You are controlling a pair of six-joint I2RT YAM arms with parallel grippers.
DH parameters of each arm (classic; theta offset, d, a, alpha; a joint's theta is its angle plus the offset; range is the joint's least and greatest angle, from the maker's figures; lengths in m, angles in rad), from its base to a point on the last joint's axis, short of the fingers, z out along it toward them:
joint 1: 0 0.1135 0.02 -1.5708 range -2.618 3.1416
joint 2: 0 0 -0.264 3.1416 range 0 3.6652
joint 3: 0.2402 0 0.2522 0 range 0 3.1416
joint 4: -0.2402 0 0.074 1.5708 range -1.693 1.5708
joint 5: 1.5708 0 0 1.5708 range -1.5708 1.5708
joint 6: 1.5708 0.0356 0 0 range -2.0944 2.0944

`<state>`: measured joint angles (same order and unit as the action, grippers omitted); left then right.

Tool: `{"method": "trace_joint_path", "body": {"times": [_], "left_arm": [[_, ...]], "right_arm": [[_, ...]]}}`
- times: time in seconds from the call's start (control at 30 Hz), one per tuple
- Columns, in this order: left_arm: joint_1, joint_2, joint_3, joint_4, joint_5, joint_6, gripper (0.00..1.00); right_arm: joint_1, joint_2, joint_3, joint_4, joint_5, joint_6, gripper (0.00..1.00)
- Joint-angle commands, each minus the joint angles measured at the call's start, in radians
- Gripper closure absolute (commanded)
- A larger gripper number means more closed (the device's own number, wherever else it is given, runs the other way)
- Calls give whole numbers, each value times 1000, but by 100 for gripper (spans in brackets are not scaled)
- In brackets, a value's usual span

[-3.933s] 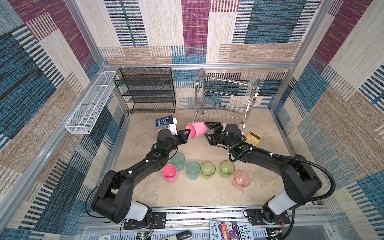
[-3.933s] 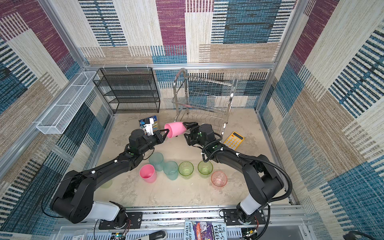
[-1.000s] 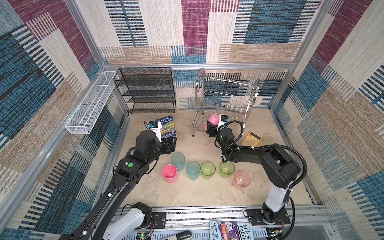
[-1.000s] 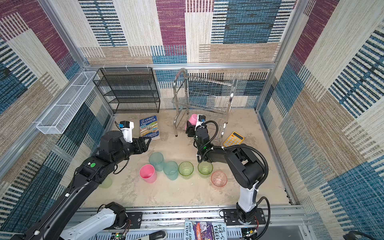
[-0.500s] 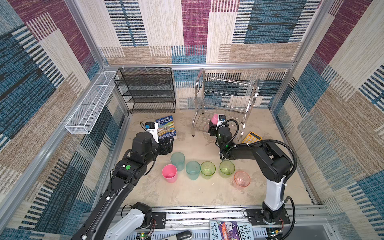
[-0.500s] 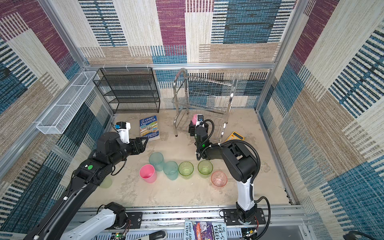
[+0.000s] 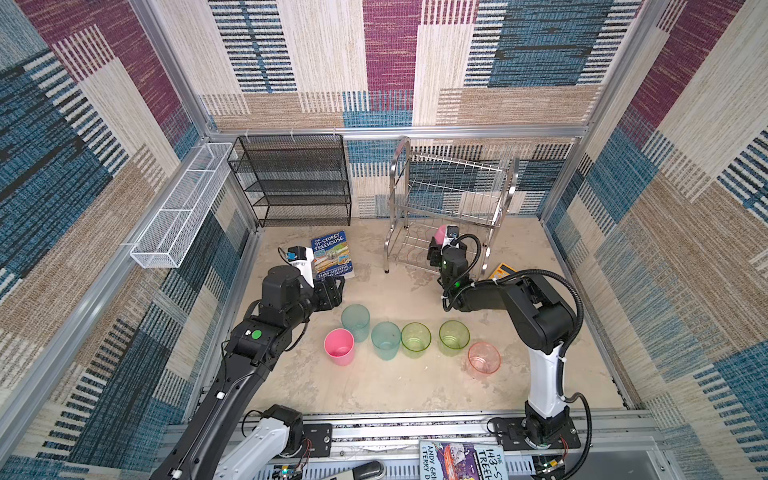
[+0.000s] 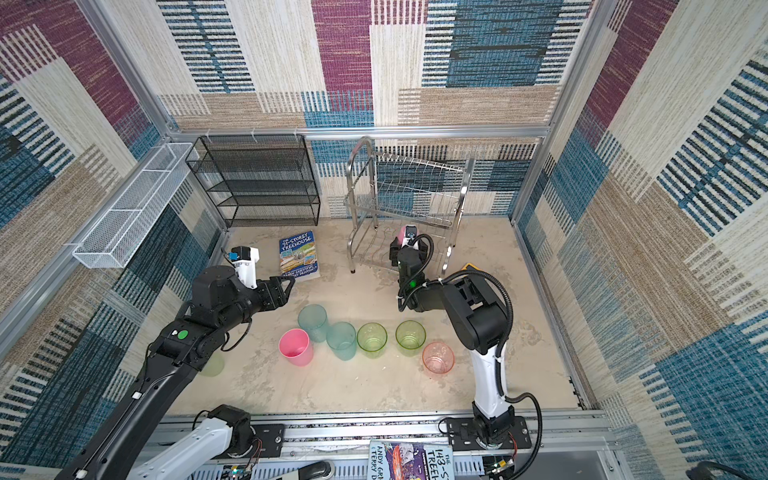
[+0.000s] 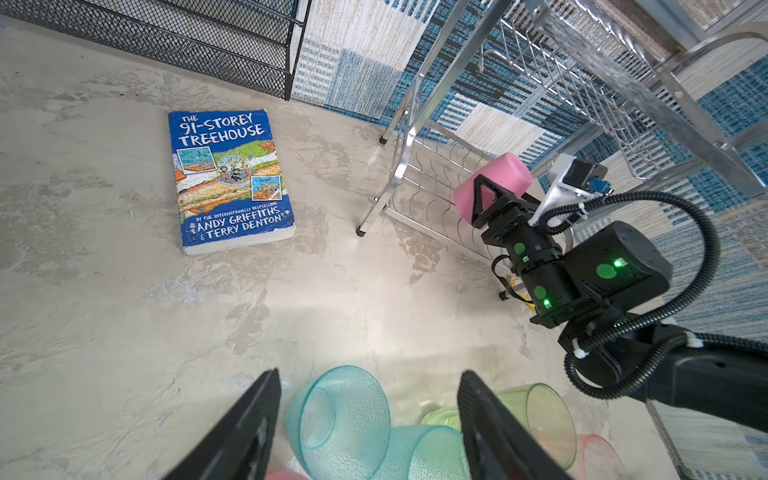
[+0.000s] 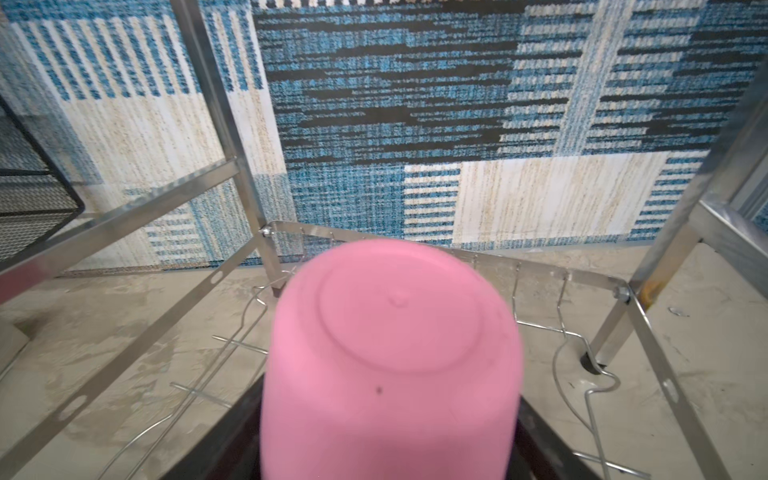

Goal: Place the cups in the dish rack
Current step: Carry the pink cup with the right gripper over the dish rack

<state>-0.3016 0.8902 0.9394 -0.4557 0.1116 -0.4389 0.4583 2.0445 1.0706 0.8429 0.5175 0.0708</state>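
The right gripper (image 9: 490, 196) grips one pink cup (image 10: 390, 357) in the lower level of the dish rack (image 7: 453, 187), not yet released, while the left gripper (image 9: 368, 376) is open and empty and the other cups (image 7: 385, 340) stand on the table (image 7: 395, 386).

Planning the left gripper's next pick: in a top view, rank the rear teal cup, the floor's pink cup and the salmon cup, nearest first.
1. The rear teal cup, right beside the left gripper.
2. The pink cup on the floor, row's left end.
3. The salmon cup, far right end.
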Motion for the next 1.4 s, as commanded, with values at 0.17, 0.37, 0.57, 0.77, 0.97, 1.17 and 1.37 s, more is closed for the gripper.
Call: {"method": "trace_joint_path", "body": {"times": [0.17,0.37,0.57,0.77,0.97,1.17,1.37], "left_arm": [[30,-10,-13,49,86,-1,30],[54,-20,-24,66,118,-17,30],[59,-33,-30,72,123,-21,30],[59,-43,-37,78,128,-27,30],[60,-48,-43,84,134,-31,30],[60,-47,-43,84,132,-29,30],[61,-48,-47,89,134,-31,31]], "right_arm": [[-29,41,73,-45,115,23,26],[-41,78,146,-116,194,35,25],[-49,126,212,-180,244,35,25],[-61,144,247,-212,299,41,24],[-73,144,249,-223,339,59,24],[-78,167,271,-216,392,39,22],[-82,189,304,-213,425,22,21]]}}
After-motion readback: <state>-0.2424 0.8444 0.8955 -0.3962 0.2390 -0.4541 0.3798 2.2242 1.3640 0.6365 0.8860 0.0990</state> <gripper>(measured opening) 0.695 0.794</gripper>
